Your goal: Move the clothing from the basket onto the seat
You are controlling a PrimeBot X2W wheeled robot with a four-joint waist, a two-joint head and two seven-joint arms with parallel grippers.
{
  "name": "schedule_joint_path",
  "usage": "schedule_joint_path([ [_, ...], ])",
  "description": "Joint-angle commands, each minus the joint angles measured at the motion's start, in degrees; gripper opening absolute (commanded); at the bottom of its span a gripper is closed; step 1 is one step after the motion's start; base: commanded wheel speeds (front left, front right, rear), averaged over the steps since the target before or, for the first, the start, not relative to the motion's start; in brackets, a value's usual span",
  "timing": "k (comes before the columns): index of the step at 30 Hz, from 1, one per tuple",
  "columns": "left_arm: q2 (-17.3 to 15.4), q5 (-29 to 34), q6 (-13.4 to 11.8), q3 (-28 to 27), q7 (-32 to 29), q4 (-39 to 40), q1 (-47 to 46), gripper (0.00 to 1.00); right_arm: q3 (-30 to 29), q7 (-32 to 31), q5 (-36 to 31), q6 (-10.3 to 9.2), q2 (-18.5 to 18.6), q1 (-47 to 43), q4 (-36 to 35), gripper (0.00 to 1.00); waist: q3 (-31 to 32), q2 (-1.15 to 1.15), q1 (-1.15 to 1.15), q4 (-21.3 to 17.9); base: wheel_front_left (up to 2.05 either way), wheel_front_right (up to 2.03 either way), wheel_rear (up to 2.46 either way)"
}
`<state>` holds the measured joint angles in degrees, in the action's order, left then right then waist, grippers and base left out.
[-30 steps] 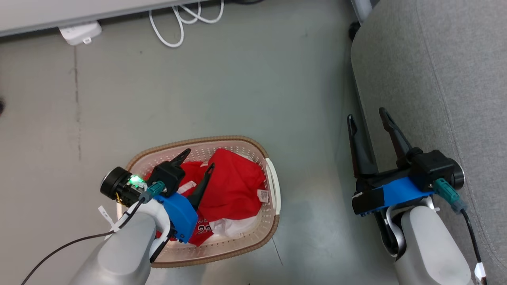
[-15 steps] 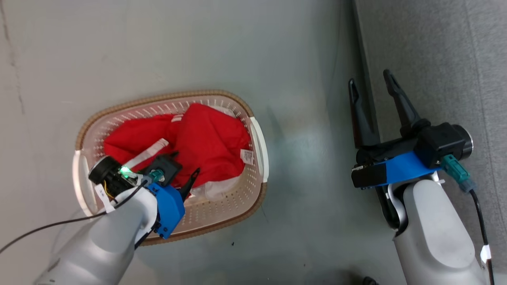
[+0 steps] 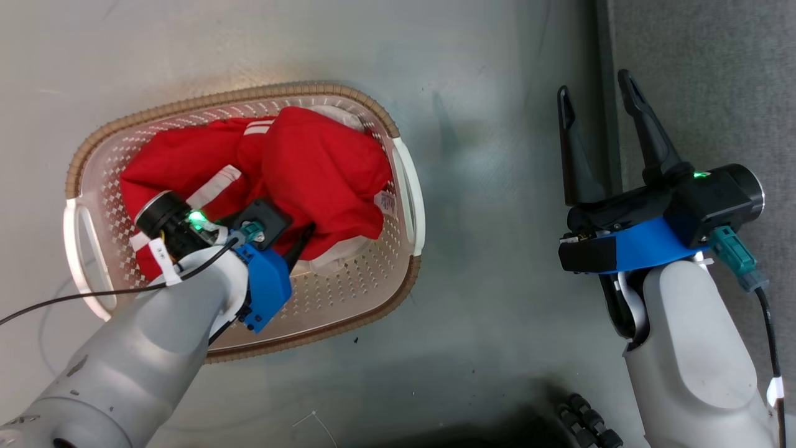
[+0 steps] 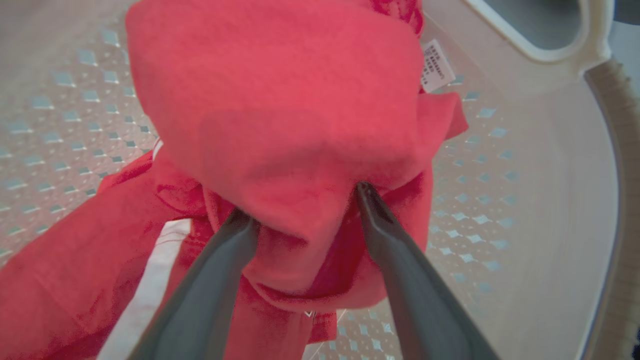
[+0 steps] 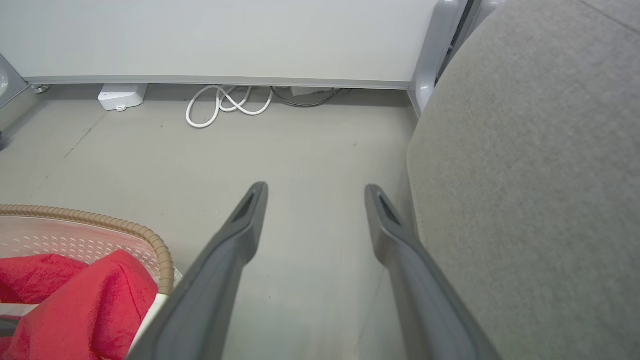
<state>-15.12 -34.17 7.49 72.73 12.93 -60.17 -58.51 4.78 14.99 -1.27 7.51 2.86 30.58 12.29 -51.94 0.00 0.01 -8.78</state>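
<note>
Both pieces of clothing (image 3: 323, 168) lie in the basket (image 3: 249, 93) at nine o'clock, the left gripper (image 4: 302, 210) spread astride a red fold, seemingly to pinch it, the right gripper (image 3: 594, 87) hanging open and empty by the seat (image 3: 703, 62) at three o'clock.

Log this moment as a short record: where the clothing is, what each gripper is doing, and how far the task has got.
clothing: red garments bunched inside the basket
left gripper: open, down in the basket, fingers straddling a fold of red fabric
right gripper: open, empty, over the floor beside the seat
progress: no clothing on the visible part of the seat
</note>
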Motion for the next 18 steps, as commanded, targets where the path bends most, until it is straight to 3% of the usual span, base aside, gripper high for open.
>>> schedule_joint_path([
  [1,0.3,0.0,0.0,0.4,0.4,0.4,-0.9,1.00,-0.2,0.3,-0.3,-0.04,0.0,0.6,-0.4,1.00,-1.1,0.00,-0.01,0.1,0.00,0.00,0.00],
  [5,0.8,0.9,0.0,0.7,0.8,0.3,-1.9,1.00,-0.5,0.3,-0.5,-0.04,0.0,0.4,-0.7,1.00,-1.8,0.00,-0.01,0.3,0.00,0.00,0.00],
  [6,0.9,1.2,0.0,0.7,0.9,0.4,-1.9,0.22,-0.5,0.3,-0.5,-0.04,0.0,0.4,-0.7,1.00,-1.9,0.00,-0.01,0.3,0.00,0.00,0.00],
  [7,0.9,1.5,0.0,0.7,1.0,0.5,-1.9,0.00,-0.6,0.3,-0.5,-0.04,0.0,0.3,-0.7,1.00,-1.9,0.00,-0.01,0.2,0.00,0.00,0.00],
  [18,2.1,0.1,0.0,0.7,2.2,4.0,0.8,0.00,-1.4,0.3,-0.5,-0.04,0.0,-1.1,0.2,1.00,1.9,0.00,-0.01,1.7,0.00,0.00,0.00],
])
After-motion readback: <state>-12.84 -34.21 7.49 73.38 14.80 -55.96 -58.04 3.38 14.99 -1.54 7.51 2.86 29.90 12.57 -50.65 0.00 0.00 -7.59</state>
